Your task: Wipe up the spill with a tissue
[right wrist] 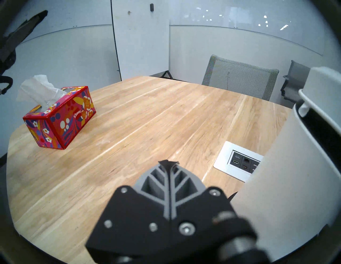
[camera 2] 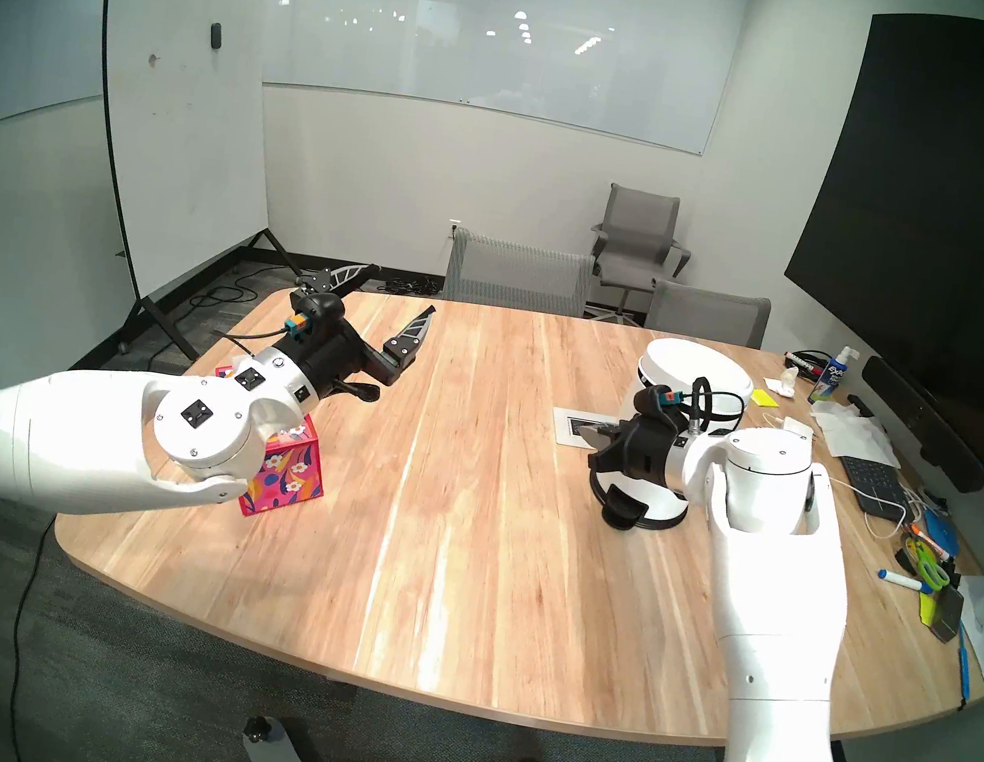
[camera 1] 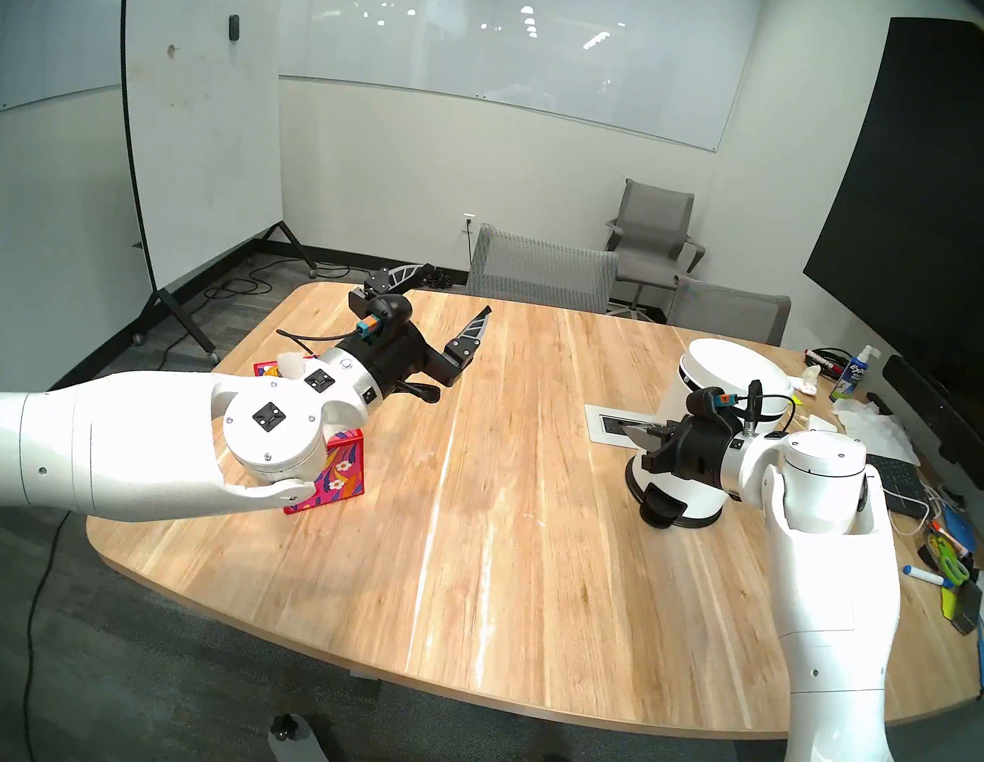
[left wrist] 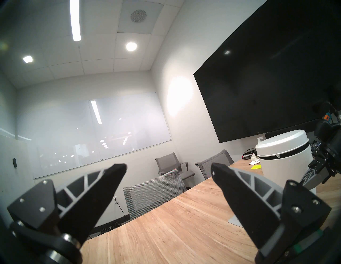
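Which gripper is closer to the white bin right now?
Right. The right gripper sits shut right beside the white bin; the left gripper is open across the table, above the tissue box.

Wooden desk (camera 1: 511,566), rounded corners. Red floral tissue box (right wrist: 60,118) on left part. White cylindrical bin (camera 1: 723,407) with black base, upright, on right part; white socket panel (right wrist: 238,162) set into desk just beside it. Far right edge: spray bottle (camera 1: 852,380), keyboard (camera 1: 894,482), scissors (camera 1: 948,562), markers, papers. Grey mesh chairs (camera 1: 542,269) behind desk. Rolling whiteboard (camera 1: 195,131) at left. Dark wall screen (camera 1: 978,210) at right.
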Controlling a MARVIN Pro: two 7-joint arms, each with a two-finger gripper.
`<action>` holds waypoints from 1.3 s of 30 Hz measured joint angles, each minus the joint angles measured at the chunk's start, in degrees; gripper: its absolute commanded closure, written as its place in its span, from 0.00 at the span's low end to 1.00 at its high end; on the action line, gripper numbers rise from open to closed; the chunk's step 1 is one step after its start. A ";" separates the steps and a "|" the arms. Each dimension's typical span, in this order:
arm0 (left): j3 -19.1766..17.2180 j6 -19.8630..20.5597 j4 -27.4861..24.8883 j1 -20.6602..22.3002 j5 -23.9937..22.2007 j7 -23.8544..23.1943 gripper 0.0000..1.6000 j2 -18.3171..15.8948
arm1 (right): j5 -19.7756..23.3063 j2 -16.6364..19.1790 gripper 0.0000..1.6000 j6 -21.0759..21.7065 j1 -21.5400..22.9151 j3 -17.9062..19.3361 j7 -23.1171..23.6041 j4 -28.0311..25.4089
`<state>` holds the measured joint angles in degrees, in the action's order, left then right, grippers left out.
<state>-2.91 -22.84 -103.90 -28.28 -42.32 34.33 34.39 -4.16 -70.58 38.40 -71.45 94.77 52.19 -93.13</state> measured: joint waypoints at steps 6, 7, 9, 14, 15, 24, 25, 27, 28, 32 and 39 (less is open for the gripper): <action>0.00 0.00 0.00 0.00 0.00 0.00 0.00 0.00 | -0.06 -0.30 1.00 -0.06 0.79 -0.67 0.43 0.31; 0.00 0.00 0.00 0.00 0.00 0.00 0.00 0.00 | -0.08 -0.32 1.00 -0.08 0.91 -0.82 0.48 0.39; 0.00 0.00 0.00 0.00 0.00 0.00 0.00 0.00 | -0.14 -0.41 1.00 -0.14 1.22 -1.20 0.56 0.58; 0.00 0.00 0.00 0.01 0.00 0.00 0.00 0.00 | -0.16 -0.62 1.00 -0.18 1.71 -1.59 0.70 0.57; 0.00 -0.01 0.00 0.01 0.00 0.00 0.00 0.00 | -0.15 -0.68 1.00 -0.18 1.77 -1.55 0.76 0.26; 0.00 -0.01 0.00 0.02 0.00 0.00 0.00 0.00 | 0.11 -1.30 0.00 -0.38 1.38 -0.04 0.59 -2.42; 0.00 -0.01 0.00 0.02 0.00 0.00 0.00 0.00 | 0.11 -1.38 0.00 -0.41 1.32 0.08 0.46 -2.63; 0.00 -0.01 0.00 0.02 0.00 0.00 0.00 0.00 | 0.11 -1.54 0.00 -0.47 1.18 0.28 0.19 -3.04; 0.00 -0.01 0.00 0.02 0.00 0.00 0.00 0.00 | 0.11 -1.63 0.00 -0.49 1.10 0.37 0.07 -3.21; 0.00 -0.01 0.00 0.02 -0.02 0.00 0.00 0.00 | 0.11 -1.85 0.00 -0.54 0.90 0.57 -0.23 -3.54; 0.00 -0.01 0.00 0.02 -0.03 0.00 0.00 0.00 | 0.10 -2.09 0.00 -0.59 0.66 0.70 -0.48 -3.81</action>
<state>-2.90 -22.85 -103.90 -28.26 -42.36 34.32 34.39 -4.07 -72.67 37.81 -70.79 95.47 51.71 -96.94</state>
